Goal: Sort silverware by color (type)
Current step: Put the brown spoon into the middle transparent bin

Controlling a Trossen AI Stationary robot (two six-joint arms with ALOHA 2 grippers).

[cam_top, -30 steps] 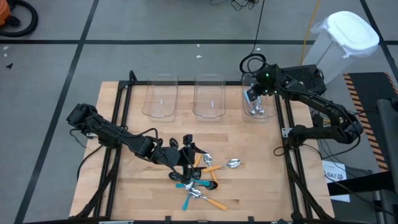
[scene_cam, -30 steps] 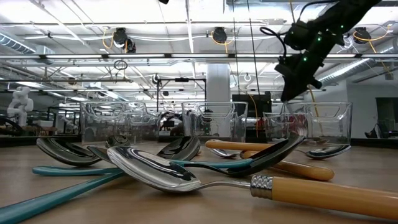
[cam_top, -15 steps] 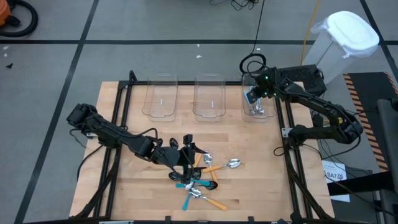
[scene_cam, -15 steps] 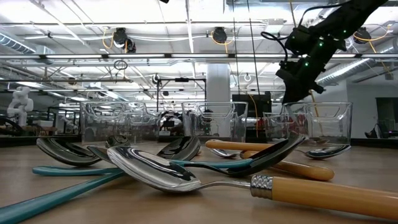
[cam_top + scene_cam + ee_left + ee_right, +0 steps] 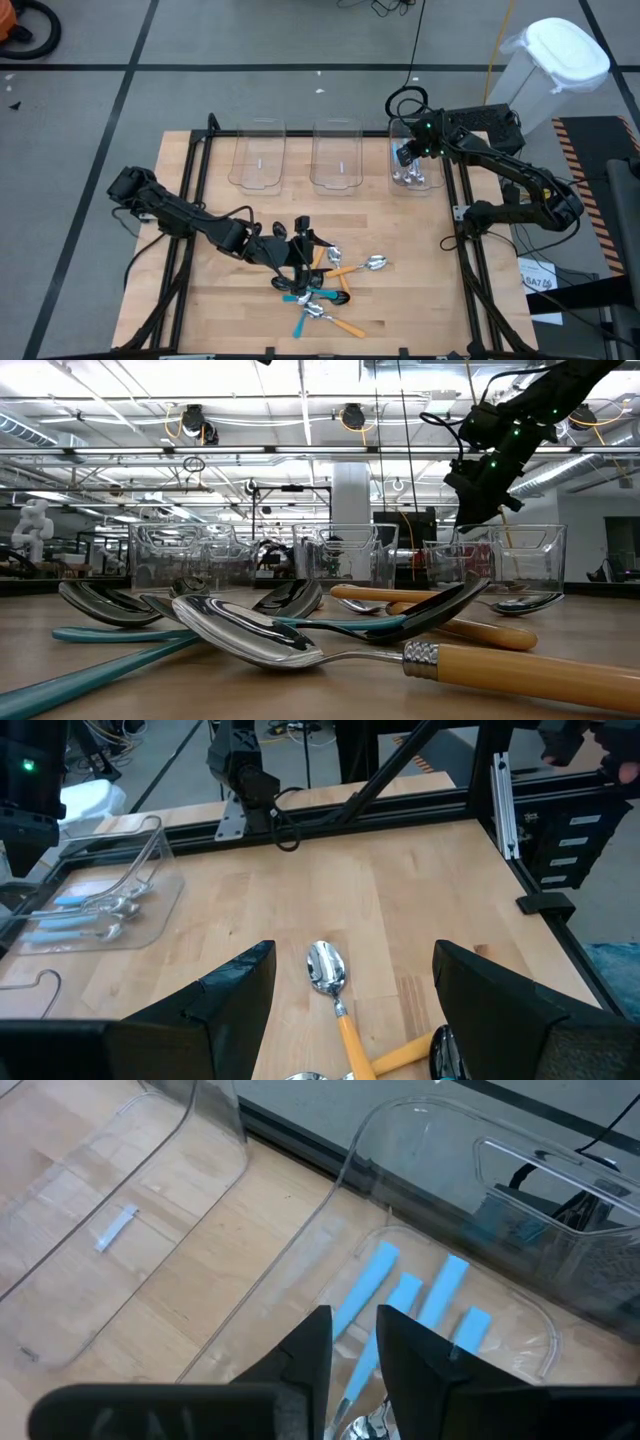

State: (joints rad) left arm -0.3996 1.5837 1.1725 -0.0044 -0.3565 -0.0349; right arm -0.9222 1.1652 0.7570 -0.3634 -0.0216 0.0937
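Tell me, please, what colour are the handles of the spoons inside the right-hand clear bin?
Light blue. The spoon handles in the bin show best in the right wrist view.

Looking straight down, we see the wooden table [image 5: 400, 240] with three clear bins [image 5: 338, 155] in a row along its far edge. Our right gripper [image 5: 405, 156] hangs over the rightmost bin [image 5: 432, 185], where silver spoon bowls [image 5: 412, 177] glint. Our left gripper [image 5: 303, 252] hovers over the near middle of the table, right at the pile of spoons [image 5: 325, 292], a tangle of orange and teal handles. One orange-handled spoon [image 5: 362, 266] lies just to the right of the pile.
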